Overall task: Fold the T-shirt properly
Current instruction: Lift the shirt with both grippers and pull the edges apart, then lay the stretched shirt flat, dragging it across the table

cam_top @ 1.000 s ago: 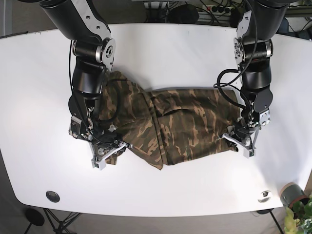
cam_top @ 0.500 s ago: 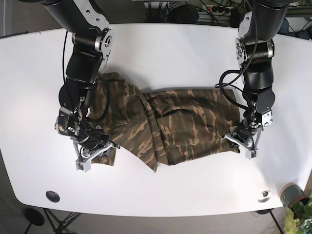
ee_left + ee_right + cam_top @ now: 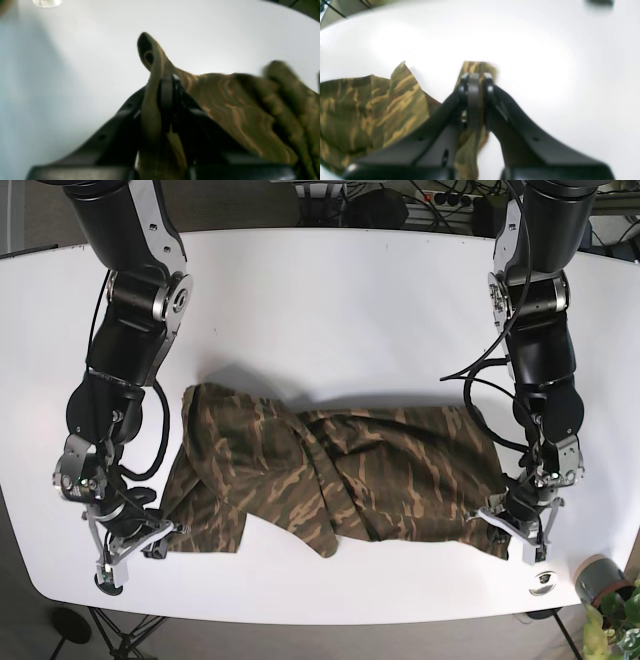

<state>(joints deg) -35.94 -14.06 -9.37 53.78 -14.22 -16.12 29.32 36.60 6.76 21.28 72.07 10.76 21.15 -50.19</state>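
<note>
The camouflage T-shirt (image 3: 340, 470) hangs stretched wide above the white table (image 3: 330, 290), with folds and a loose flap near its middle. My right gripper (image 3: 150, 542) is shut on the shirt's front corner at the image's left; in the right wrist view its fingertips (image 3: 473, 77) pinch a strip of the fabric (image 3: 370, 105). My left gripper (image 3: 503, 532) is shut on the front corner at the image's right. In the left wrist view the gripper (image 3: 162, 82) clamps a raised fold of the cloth (image 3: 237, 105).
Both grippers are in the air toward the table's front edge. A silver round fitting (image 3: 543, 581) is set into the table just beyond the left gripper. A grey cup (image 3: 598, 578) and a green plant (image 3: 615, 620) stand off the front right corner.
Both grippers have pulled the shirt up and apart from each other. The bunched shirt has spread out wider and flatter.
</note>
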